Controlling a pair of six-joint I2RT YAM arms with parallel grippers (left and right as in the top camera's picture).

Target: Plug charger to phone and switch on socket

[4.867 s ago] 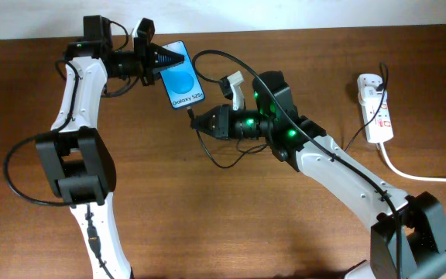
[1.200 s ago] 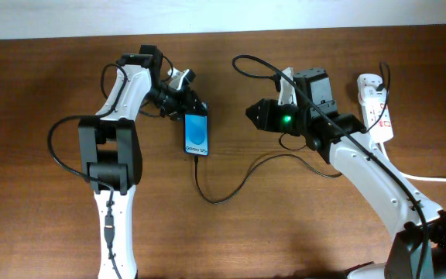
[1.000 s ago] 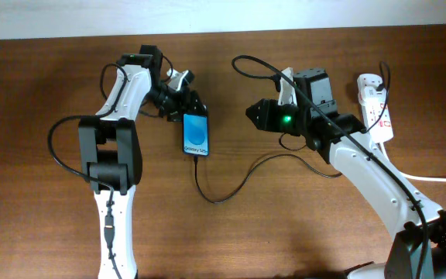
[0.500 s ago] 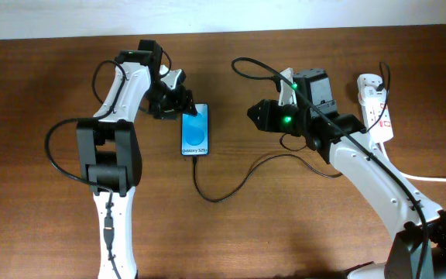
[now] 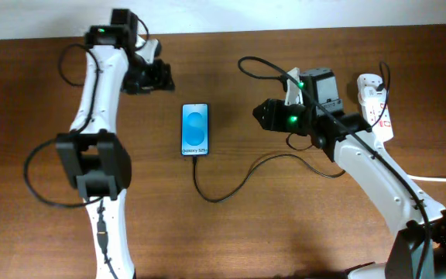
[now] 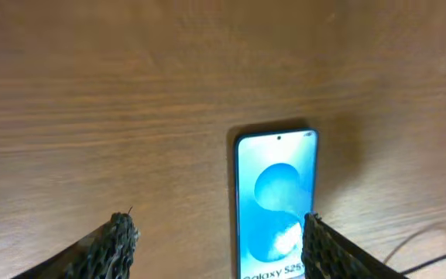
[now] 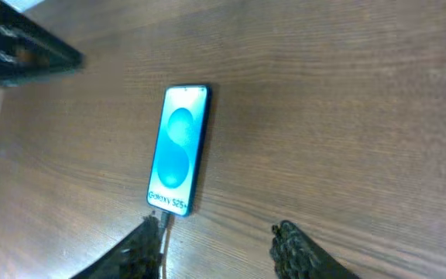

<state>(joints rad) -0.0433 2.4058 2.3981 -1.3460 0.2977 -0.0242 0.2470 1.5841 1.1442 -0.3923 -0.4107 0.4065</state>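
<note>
Slim black-edged smartphone [image 5: 195,129], bright blue screen up, flat on brown wooden tabletop [image 5: 285,240], between both arms. Thin black charger cable [image 5: 211,199] meets smartphone's bottom edge, then loops across tabletop toward right arm. Robot's left fingers [image 6: 120,236] wide apart, empty, off smartphone's far-left corner in overhead view, well apart from it. Robot's right fingers [image 7: 293,246] apart, empty, pointing at smartphone, not touching. White elongated plastic power strip [image 5: 377,108] with red switch marks lies beyond right arm; switch position too small to tell. Thick white cord [image 5: 428,177] runs off right edge.
</note>
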